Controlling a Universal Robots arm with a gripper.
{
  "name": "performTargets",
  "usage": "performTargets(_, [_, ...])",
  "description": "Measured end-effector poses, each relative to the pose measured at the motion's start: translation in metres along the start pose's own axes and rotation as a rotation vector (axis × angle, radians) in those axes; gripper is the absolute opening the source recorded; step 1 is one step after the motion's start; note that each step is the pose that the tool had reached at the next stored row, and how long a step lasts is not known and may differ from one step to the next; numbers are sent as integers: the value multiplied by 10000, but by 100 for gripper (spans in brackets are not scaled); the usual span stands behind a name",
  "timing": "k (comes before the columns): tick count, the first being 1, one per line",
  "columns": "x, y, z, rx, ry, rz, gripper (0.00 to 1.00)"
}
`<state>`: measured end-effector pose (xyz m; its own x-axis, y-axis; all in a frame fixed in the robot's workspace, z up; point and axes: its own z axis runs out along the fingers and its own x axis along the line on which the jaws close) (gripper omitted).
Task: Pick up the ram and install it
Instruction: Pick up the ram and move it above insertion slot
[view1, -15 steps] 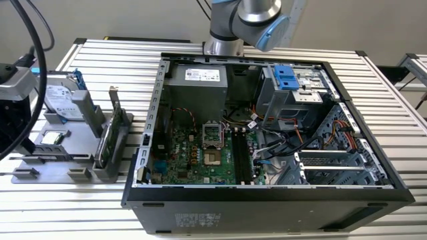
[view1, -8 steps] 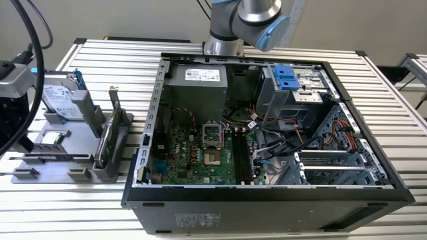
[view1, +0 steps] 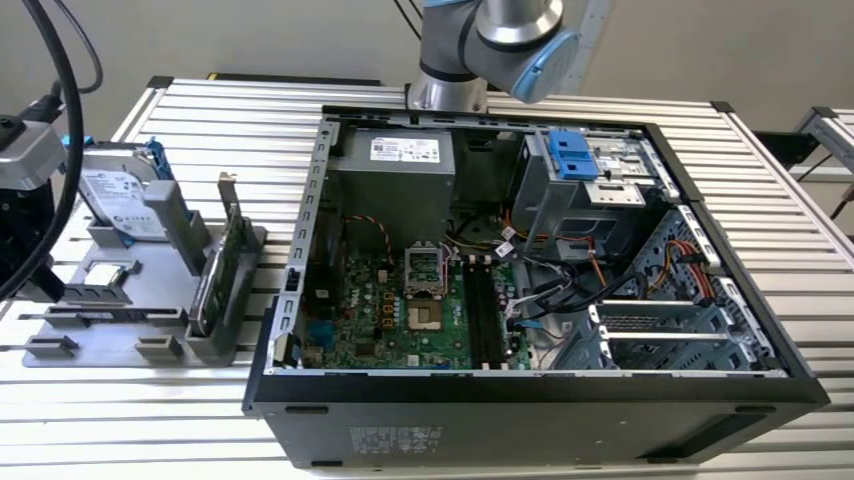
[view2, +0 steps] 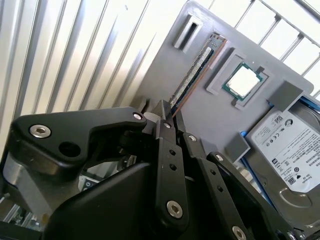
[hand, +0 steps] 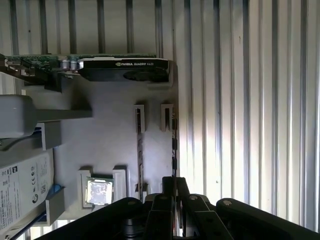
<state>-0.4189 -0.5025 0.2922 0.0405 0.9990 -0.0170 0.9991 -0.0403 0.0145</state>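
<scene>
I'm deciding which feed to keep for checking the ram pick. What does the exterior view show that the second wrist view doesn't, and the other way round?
Exterior view: the open case, its motherboard, and the expansion card standing on the holder. Second wrist view: the gripper at one end of the ram, which is clear of the holder. Both: the hard drive and the grey holder.

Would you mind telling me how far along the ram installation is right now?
Done: nothing is seated yet; the long black slots in the computer case look bare. In hand: in the second wrist view the gripper is shut on the ram at the grey tray, beside the processor chip. Left: the carry and the install.
</scene>
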Motion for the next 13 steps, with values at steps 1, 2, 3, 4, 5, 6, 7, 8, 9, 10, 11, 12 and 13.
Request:
performTargets(1, [0,0,-6,0,0,0,0])
performTargets(2, [0,0,-11,0,0,0,0])
performTargets(3, [-1,0,-17,0,0,0,0])
performTargets(4, [-1,0,-23,0,0,0,0])
performTargets(5, [-1,1,-28,0,0,-1,0])
performTargets(6, [-1,1,-33,1,0,-1,0])
performTargets(7, [-2,2,-37,-1,1,-3,0])
performTargets(8, [-2,2,-43,0,0,-2,0])
performTargets(9, [-2,2,-49,1,0,-2,0])
performTargets(10, [-2,2,-54,1,0,-2,0])
performTargets(11, [-2,2,-60,1,0,-2,0])
performTargets(12, [-2,2,-65,0,0,-2,0])
performTargets(13, [-2,2,-72,0,0,-1,0])
